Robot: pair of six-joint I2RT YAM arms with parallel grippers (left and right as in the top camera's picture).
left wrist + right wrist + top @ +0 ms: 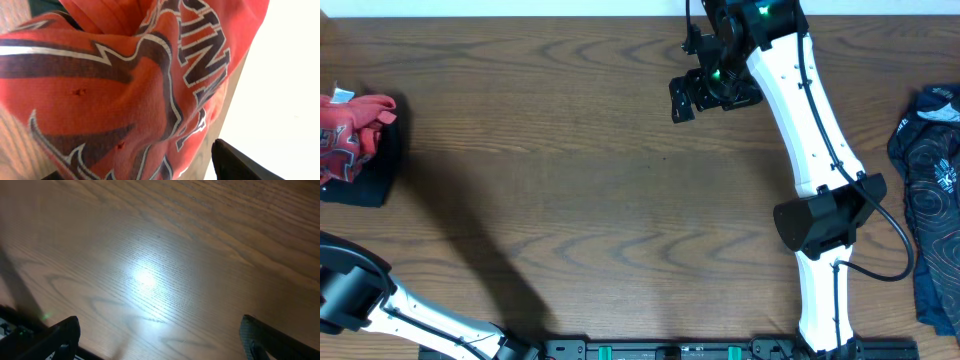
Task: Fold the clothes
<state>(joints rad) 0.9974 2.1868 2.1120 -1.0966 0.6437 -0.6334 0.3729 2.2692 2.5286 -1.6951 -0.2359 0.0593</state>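
Noted crumpled coral-red cotton T-shirt [125, 100], navy-and-white lettering, crowding left jaws — gripped or loose, cannot tell. Found right jaws wide open, empty, over brown wooden worktop [150, 255] — likely awaiting cloth.

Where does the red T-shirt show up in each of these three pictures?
Overhead: the red T-shirt lies crumpled at the far left edge, on a black cloth bundle.
Left wrist: the red T-shirt fills most of the frame, close up.
Right wrist: not in it.
Shared landmark: the wood-grain table.
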